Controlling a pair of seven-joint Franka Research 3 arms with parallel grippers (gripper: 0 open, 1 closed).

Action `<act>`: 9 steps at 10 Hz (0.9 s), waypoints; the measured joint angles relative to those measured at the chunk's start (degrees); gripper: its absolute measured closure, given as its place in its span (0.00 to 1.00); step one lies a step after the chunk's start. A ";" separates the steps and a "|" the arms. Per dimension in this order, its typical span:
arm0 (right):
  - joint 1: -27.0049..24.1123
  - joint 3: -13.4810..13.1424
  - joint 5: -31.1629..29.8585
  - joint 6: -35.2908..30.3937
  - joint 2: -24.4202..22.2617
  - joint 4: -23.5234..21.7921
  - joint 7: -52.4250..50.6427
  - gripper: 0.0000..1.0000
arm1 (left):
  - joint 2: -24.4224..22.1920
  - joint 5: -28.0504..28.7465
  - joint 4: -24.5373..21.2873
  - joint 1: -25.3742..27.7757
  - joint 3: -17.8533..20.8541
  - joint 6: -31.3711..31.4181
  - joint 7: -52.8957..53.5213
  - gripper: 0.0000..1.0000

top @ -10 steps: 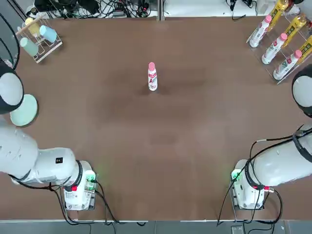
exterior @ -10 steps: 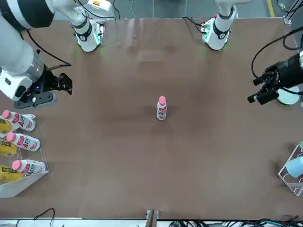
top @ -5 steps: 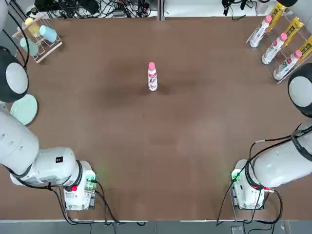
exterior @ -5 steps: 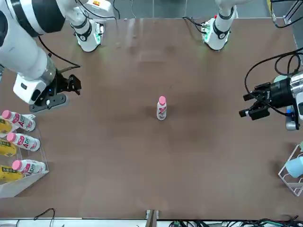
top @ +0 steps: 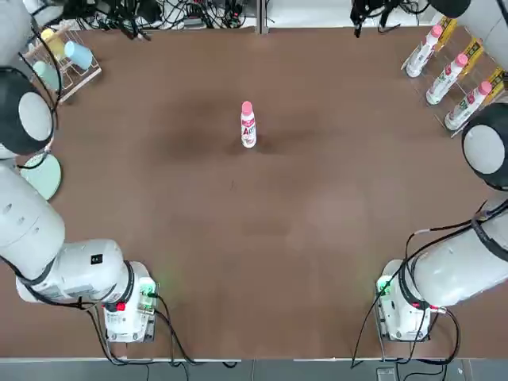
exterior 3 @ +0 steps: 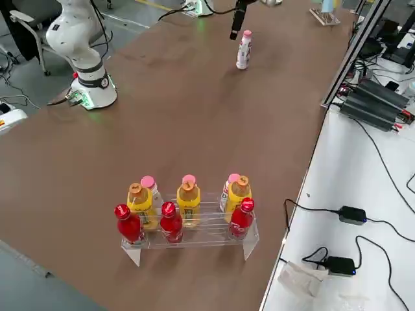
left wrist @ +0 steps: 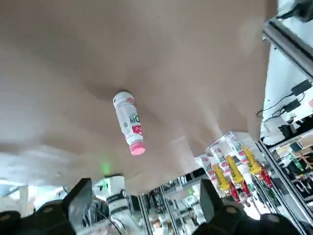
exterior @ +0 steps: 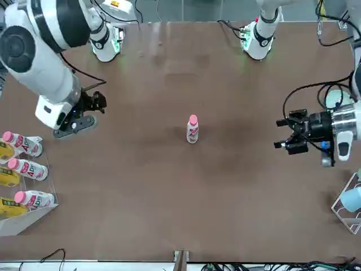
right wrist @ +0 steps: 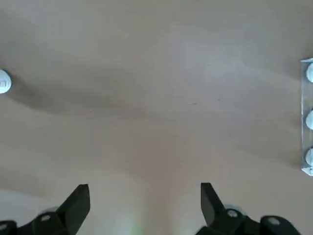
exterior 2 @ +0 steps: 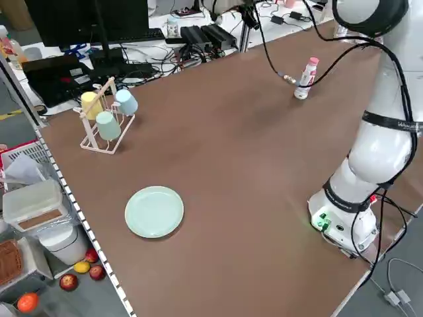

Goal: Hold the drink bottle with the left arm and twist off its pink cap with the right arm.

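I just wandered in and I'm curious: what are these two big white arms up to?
Neither arm is holding anything right now. The small white bottle stands by itself out on the table, its pink cap still on. The left gripper hangs open over the table on its own side, fingers apart, and the right gripper is open above the table on the other side. The job is for the left to hold the bottle while the right twists off the cap.
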 joint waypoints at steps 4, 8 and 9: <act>4.61 0.03 0.04 5.61 2.71 -0.44 0.22 0.00 | 6.47 -4.93 -0.87 -0.59 -4.72 0.53 3.83 0.03; 10.30 0.09 1.61 11.30 4.79 -0.33 5.77 0.00 | 13.80 -5.90 -1.00 -1.19 -11.03 8.91 8.96 0.03; 12.10 0.11 1.76 12.81 4.77 -0.26 6.68 0.00 | 15.12 -5.91 -1.01 -1.21 -11.61 10.20 10.24 0.04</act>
